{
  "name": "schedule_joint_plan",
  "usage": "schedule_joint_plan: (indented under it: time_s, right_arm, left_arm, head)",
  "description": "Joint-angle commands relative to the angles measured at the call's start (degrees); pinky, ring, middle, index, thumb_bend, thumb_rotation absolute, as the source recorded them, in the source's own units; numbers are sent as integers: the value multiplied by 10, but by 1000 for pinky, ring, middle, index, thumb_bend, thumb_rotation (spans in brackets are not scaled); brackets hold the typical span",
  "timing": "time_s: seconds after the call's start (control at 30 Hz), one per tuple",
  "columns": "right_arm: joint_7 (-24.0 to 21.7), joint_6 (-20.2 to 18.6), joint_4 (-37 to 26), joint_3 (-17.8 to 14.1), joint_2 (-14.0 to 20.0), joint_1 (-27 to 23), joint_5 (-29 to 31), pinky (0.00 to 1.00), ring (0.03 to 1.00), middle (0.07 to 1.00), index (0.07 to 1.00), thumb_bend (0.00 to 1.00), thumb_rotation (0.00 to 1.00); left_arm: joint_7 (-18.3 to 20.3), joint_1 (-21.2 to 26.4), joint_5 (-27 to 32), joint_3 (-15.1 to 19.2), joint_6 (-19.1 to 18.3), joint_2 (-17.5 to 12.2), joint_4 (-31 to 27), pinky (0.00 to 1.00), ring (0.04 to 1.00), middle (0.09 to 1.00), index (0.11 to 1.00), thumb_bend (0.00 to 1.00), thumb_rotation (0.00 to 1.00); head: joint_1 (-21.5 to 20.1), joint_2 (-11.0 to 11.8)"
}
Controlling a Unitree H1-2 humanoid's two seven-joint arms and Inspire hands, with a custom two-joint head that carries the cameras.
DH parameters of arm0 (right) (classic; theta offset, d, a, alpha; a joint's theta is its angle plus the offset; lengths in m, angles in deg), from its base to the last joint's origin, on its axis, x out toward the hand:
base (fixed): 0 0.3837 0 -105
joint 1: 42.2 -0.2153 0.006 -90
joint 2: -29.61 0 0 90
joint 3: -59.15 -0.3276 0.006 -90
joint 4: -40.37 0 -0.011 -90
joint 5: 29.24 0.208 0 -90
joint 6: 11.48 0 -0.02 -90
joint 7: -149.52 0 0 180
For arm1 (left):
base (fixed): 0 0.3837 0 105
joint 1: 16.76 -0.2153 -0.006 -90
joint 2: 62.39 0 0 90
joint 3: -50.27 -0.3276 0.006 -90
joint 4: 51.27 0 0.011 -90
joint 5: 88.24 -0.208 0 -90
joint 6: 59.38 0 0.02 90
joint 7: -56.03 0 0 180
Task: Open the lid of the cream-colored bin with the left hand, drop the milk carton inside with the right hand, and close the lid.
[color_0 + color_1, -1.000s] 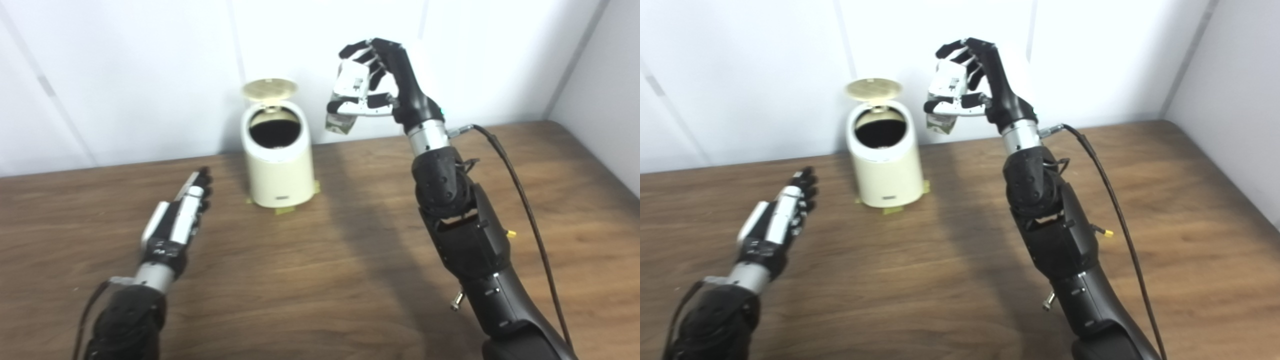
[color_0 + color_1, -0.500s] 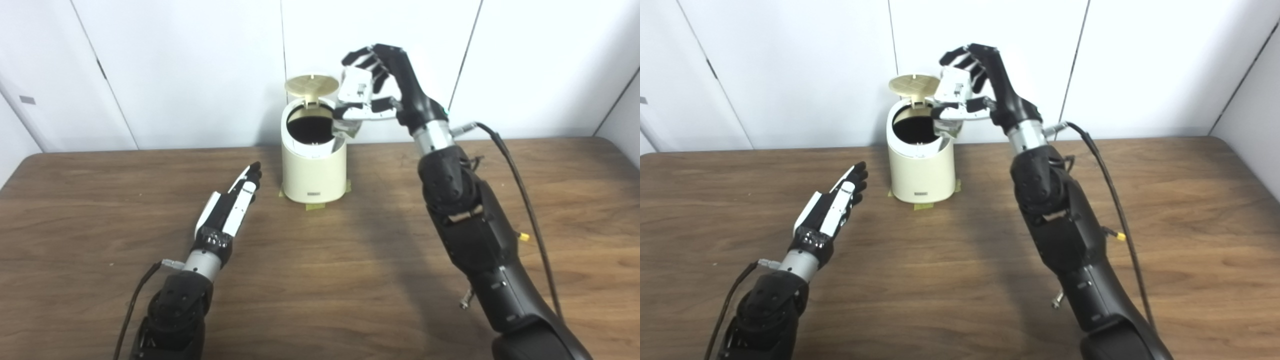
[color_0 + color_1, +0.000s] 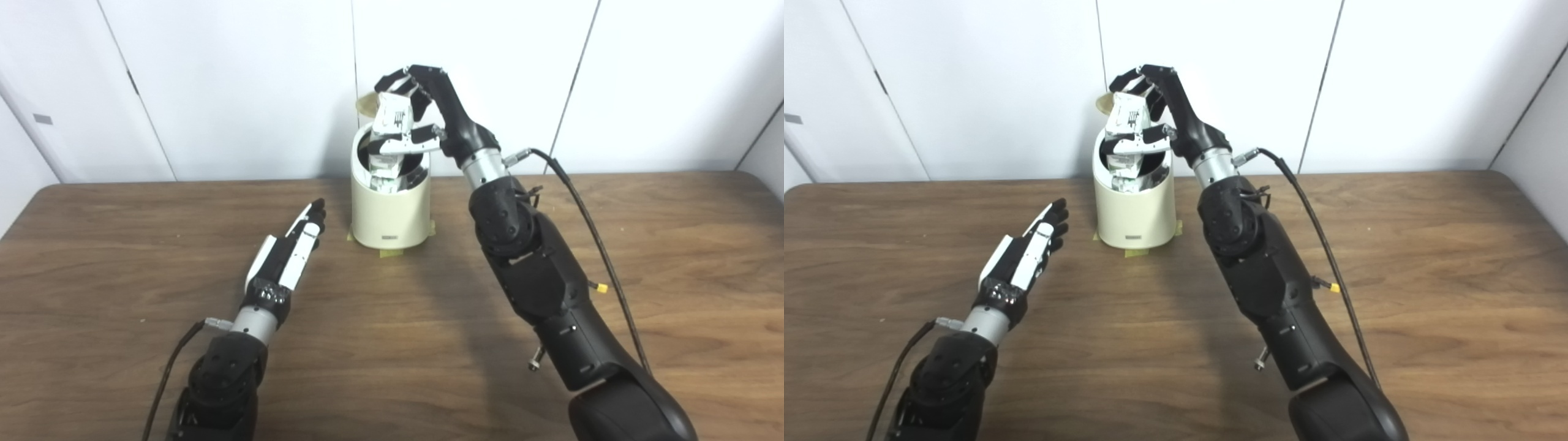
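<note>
Holding the milk carton clamped in its fingers, the right hand has moved from beside the cream-colored bin to directly over its mouth, carton base now dipping inside; release is due next. Left hand stays flat, fingers extended, holding nothing. Raised lid is mostly hidden behind the hand

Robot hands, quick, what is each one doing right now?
Left hand: open, fingers straight, holding nothing, over the table.
Right hand: shut on the milk carton, over the open bin.
</note>
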State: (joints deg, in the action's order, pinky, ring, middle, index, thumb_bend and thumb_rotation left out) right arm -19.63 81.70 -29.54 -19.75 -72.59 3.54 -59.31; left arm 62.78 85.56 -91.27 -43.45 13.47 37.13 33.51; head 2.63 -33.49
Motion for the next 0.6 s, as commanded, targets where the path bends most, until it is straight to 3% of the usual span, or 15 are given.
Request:
schedule_joint_plan:
  time_s: [0.0,0.3,0.57]
  right_arm:
    - [25,33,-3,-3,-5,-52,-2,348,384,485,534,514,0]
    - [61,38,35,-18,-18,-63,8,340,387,492,536,514,0]
    - [79,51,37,-11,-8,-62,-5,354,394,498,528,515,0]
  left_arm:
    - [-7,18,-6,-1,15,2,-16,966,967,986,993,480,1000]
    - [-8,14,-14,-4,9,3,-25,967,969,984,987,475,1000]
    - [-5,9,-11,-2,12,6,-26,964,976,987,994,494,1000]
  head:
    - [1,0]
    - [-2,-2]
    - [-3,-6]
